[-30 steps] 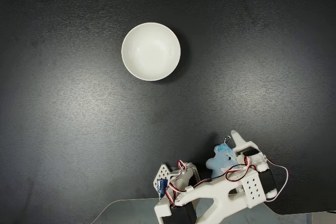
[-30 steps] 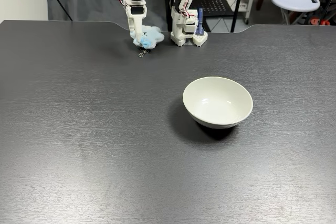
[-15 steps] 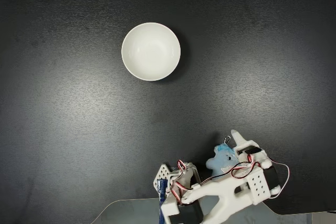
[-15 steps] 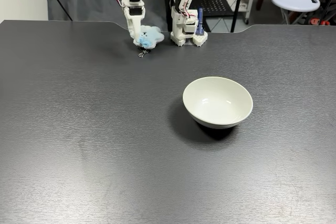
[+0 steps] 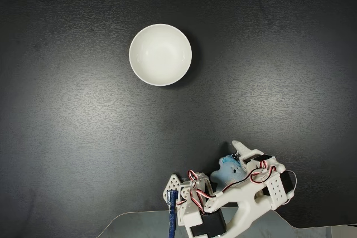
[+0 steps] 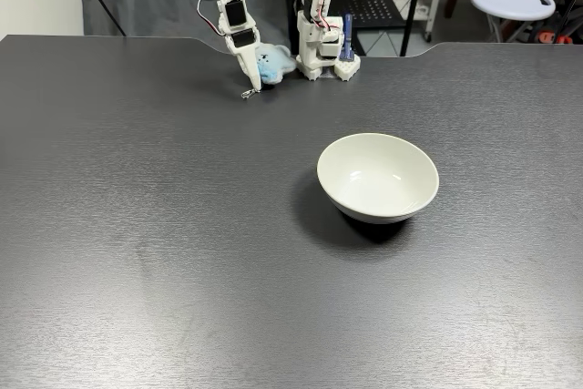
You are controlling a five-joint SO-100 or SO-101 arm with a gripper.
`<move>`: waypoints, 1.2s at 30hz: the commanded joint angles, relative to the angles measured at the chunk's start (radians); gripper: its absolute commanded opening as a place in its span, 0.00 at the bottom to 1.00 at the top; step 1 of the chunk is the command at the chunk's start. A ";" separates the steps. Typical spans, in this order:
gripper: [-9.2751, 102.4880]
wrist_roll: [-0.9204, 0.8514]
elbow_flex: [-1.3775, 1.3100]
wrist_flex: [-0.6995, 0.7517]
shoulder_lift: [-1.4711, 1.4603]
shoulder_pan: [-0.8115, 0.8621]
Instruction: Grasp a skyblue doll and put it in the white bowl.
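- I see the small fluffy sky-blue plush doll (image 5: 227, 170) resting by the white two-finger gripper (image 6: 252, 77), close by the arm's base (image 6: 319, 47) at the far edge of the dark matte surface (image 6: 182, 225).
- The gripper is open beside the doll's body; the doll's metal clasp (image 6: 245, 93) lies on the surface.
- I judge the doll light, soft and squashy, not fragile; a hold across the plump middle suits it best, since the fur may slip.
- The round glossy white bowl (image 5: 160, 54) sits empty, well apart from the doll.
- I can read no labels or writing.
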 commanded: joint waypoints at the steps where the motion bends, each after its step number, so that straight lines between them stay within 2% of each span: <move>1: 0.47 0.002 -0.005 0.003 0.005 0.072; 22: 0.47 0.000 -0.017 -0.002 -0.114 0.072; 25: 0.46 0.000 -0.015 -0.048 -0.121 0.071; 29: 0.36 0.002 -0.015 -0.077 -0.144 0.071; 36: 0.07 0.003 -0.015 -0.075 -0.143 0.071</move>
